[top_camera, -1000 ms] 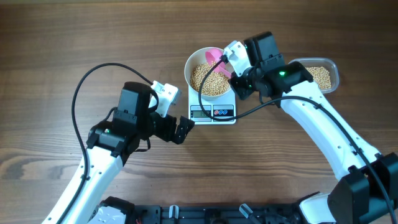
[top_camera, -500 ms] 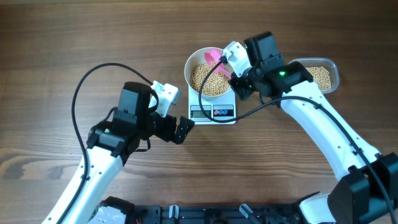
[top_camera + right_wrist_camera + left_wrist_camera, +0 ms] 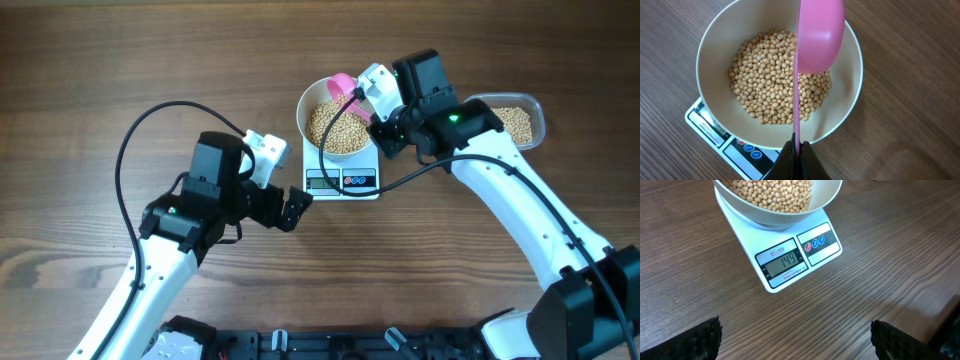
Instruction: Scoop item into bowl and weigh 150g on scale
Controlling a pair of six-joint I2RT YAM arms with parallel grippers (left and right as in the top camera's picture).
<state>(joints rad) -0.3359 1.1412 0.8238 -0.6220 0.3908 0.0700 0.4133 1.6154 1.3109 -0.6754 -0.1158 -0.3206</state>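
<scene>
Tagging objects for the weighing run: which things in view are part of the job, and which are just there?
In the job:
- beans in the white bowl
- scale, reading 149
- pink scoop, clamped in the right gripper
- clear tub of more beans

Just there:
- left gripper, open and empty, beside the scale
- wooden table

scale (image 3: pixel 790 256): flat white square, lying level, display reads 149, three round buttons beside it | bowl (image 3: pixel 849 102): round, white, upright on the scale's platform | beans (image 3: pixel 769 91): small, tan, piled inside the bowl above the scale
</scene>
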